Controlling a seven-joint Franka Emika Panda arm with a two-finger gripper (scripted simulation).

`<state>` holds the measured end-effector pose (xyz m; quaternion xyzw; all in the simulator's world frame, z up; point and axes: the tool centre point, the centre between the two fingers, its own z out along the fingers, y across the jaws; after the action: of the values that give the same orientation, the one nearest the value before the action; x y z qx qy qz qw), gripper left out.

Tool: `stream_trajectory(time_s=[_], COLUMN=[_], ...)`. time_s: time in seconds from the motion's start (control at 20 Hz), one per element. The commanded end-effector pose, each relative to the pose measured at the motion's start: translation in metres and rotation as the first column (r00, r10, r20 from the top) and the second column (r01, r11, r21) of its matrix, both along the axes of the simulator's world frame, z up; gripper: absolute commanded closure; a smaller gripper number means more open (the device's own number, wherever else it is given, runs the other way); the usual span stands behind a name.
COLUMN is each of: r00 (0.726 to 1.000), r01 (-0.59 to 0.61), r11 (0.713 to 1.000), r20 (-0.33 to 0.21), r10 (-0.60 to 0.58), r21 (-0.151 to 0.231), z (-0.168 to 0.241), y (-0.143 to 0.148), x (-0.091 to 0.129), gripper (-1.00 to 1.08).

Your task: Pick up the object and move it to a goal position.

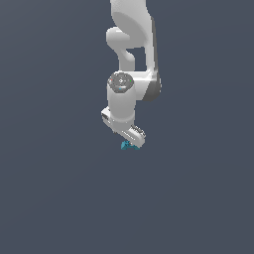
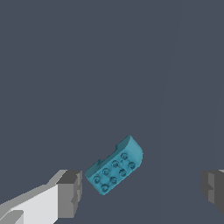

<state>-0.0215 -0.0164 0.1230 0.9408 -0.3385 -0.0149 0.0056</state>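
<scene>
The white robot claw is wide open and holds nothing. The tiny teal bumpy block sits between its grey fingers, touching neither.

The white arm reaches down from above, its wrist bent so the gripper points downward at a slant. Its jaws stand wide apart, the grey fingertips gripping nothing, with clear space between them.

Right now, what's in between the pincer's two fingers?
The teal block lies between the open pincer's fingers, touching neither. The wrist view shows this.
</scene>
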Motion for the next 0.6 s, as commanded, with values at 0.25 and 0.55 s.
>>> stream_trajectory(time_s=[0.25, 0.55], r00=[0.980, 0.936], r01=[0.199, 0.352], r11=[0.980, 0.936], r20=[0.006, 0.011], r10=[-0.199, -0.352], r21=[-0.001, -0.002], z=[-0.013, -0.022], y=[0.010, 0.016], x=[-0.004, -0.007], gripper=[-0.92, -0.92])
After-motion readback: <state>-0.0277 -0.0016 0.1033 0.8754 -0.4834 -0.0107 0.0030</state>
